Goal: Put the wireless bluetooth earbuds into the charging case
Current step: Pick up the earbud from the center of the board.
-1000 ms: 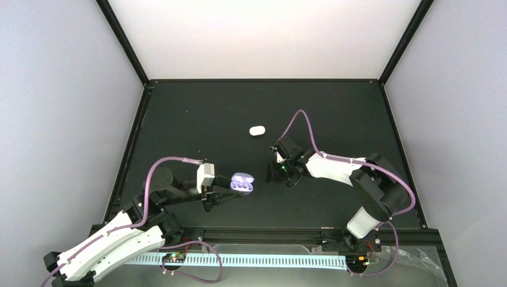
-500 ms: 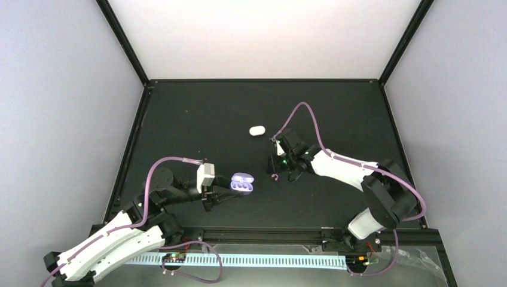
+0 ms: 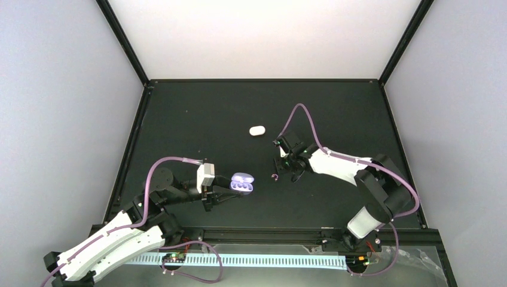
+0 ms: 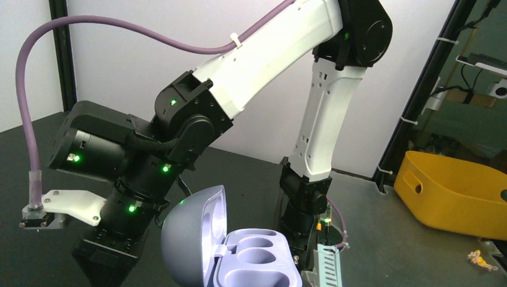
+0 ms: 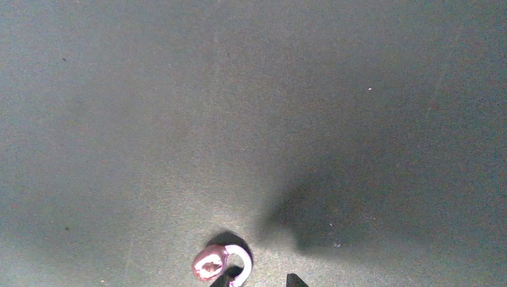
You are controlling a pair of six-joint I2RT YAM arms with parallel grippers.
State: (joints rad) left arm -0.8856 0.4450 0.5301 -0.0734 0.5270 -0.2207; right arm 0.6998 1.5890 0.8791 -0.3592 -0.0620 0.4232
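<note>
The right hand (image 5: 257, 280) hangs just over the desk (image 5: 179, 119), fingers a little apart, holding nothing. A tiny purple earbud (image 5: 218, 263) lies right beside it. It looks light, hard and slippery; pinch its round end softly. The left hand (image 3: 222, 192) grips the open purple case (image 3: 242, 183).

One purple earbud (image 5: 209, 265), a tiny rounded bud curling into a pale lilac hook, is lying loose on the dark desk (image 3: 197, 119), to the right of the purple charging case (image 3: 242, 183) and apart from it. That case is standing open toward the desk's near side, its domed lid (image 4: 194, 236) tilting up on the hinge and its three oval wells (image 4: 257, 263) facing upward. A white charging case (image 3: 257, 131), small, oval and closed, is resting farther back, near the middle.
</note>
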